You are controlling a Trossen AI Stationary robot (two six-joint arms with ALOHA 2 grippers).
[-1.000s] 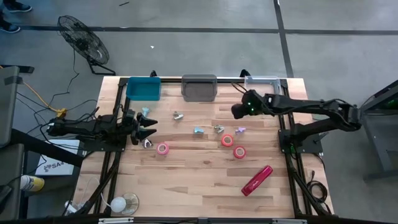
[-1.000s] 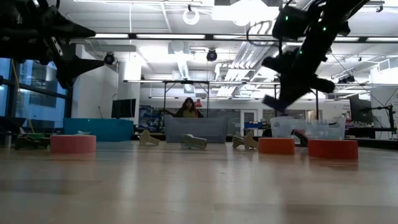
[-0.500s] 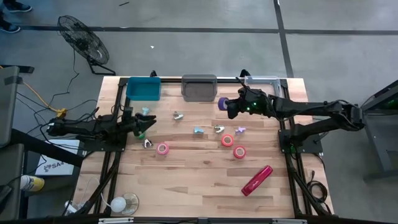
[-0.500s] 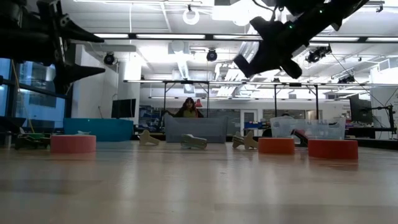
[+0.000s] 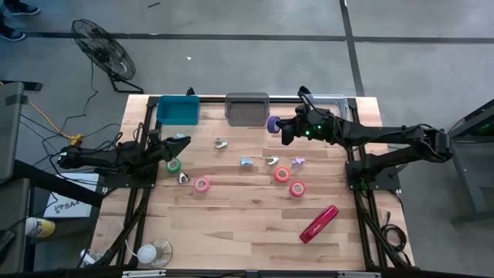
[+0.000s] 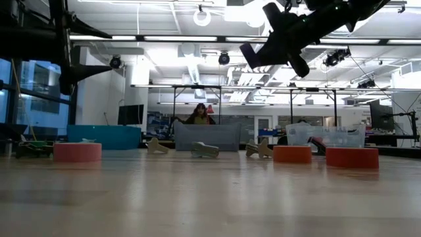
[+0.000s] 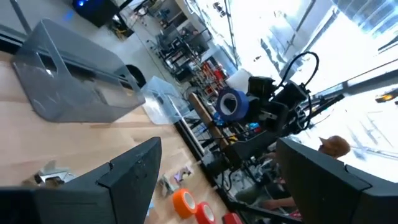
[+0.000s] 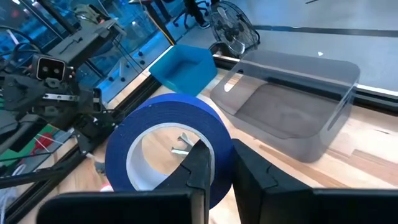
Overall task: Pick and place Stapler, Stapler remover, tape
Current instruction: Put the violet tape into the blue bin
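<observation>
Right tool (image 5: 275, 126) carries a blue tape roll (image 8: 166, 148) above the table's (image 5: 231, 224) far side.

Its fingers are clamped on the roll's wall, beside the grey bin (image 5: 247, 109). The left tool (image 5: 179, 142) hangs spread wide, empty, over the left edge. The red stapler (image 5: 319, 224) lies near the front right.

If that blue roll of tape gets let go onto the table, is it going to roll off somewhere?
Possibly. The blue tape roll is a round hoop, so dropped on edge it would likely roll; flat, it should stay. The right gripper pinches only its wall, so it looks light. The grey bin lies close, and its walls would stop it.
</observation>
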